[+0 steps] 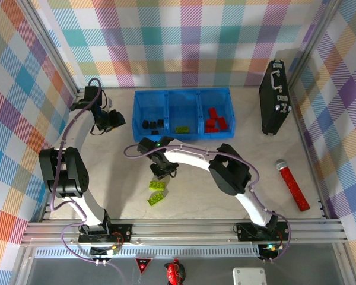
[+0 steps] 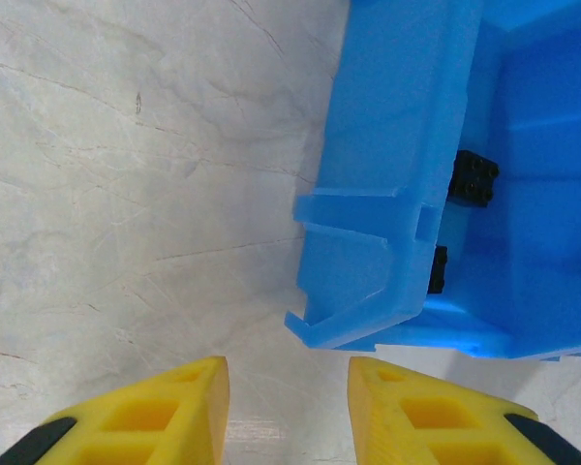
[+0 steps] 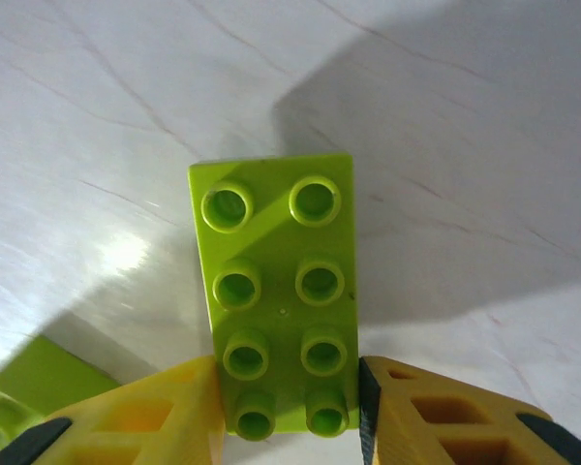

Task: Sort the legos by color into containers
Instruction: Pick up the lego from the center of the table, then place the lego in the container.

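Landmark: the blue tray point(image 1: 181, 91), three open compartments in a row at the far side of the surface point(image 1: 107, 178).
My right pincer point(image 3: 289, 380): clenched on a lime-green brick point(image 3: 276, 281), one yellow finger against each long side of its near end.
Held brick: studs up, lifted just off the surface, on the near side of the tray, about level with the wall between the tray's left and middle compartments and well apart from it.
Second lime-green brick point(image 1: 155, 199): loose on the surface, just beside the held one and farther from the tray; in my right wrist view one corner of it shows at the lower left.
My left pincer point(image 2: 289, 392): released, fingers apart with only bare surface between them.
Left pincer's place: just off the tray's left end, with the tray's near-left corner close in front of the fingertips but not touching.
Tray, left compartment: black bricks point(image 1: 151, 124).
Tray, middle compartment: one small green brick point(image 1: 181, 129).
Tray, right compartment: red bricks point(image 1: 215, 120), clustered together.
Right of the tray: a black briefcase point(image 1: 273, 98), near the tray's right end.
Nearer than the briefcase, well apart from the tray: a red stick point(image 1: 292, 185) lying on the surface.
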Tool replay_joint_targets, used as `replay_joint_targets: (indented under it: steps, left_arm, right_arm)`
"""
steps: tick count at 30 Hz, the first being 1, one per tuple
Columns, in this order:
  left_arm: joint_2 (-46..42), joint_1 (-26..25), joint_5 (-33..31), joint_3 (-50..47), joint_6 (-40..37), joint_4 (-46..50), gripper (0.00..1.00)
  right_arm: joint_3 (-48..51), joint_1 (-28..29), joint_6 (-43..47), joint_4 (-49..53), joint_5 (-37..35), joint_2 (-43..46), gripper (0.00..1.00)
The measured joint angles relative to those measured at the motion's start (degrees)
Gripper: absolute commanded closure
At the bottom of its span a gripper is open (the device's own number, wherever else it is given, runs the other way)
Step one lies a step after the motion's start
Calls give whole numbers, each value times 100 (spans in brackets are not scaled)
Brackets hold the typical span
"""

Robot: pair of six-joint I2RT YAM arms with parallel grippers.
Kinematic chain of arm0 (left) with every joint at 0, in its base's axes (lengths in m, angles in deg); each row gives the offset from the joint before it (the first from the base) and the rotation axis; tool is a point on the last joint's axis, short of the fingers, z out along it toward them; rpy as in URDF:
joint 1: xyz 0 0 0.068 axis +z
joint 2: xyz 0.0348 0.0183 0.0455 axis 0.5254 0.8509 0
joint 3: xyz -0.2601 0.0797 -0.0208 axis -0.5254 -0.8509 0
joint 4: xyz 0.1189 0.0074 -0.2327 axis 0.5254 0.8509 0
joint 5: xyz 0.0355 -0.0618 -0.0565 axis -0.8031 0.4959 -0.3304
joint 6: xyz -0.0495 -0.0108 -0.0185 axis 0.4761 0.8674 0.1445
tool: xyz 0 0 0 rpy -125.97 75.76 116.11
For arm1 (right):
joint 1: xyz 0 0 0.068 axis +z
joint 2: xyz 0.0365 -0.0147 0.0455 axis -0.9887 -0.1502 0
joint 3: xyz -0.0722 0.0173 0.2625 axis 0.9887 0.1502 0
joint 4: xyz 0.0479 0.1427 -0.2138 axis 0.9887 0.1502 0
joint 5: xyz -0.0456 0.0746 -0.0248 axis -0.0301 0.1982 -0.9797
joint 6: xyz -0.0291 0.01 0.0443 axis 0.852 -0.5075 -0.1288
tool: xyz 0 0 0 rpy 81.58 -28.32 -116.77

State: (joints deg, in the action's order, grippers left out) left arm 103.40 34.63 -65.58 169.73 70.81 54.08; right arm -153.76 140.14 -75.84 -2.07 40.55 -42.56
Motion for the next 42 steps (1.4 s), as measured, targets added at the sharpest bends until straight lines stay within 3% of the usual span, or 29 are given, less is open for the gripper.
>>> replay_joint_targets:
  steps: [7,15,23,35,42]
  left_arm:
    - [0,0,0,0,2,-2,63]
    - [4,0,111,0,2,-2,63]
    - [4,0,219,0,2,-4,63]
    - [4,0,361,0,20,-39,63]
    - [4,4,431,0,22,-42,63]
  right_arm:
    - [817,-485,-179,-142,0,728,59]
    - [848,-1064,-188,-146,0,1167,59]
    - [-103,-1521,-142,-70,72,1056,59]
    - [-1755,-1926,-153,216,109,-140,64]
    - [-2496,-1989,-127,509,107,-378,66]
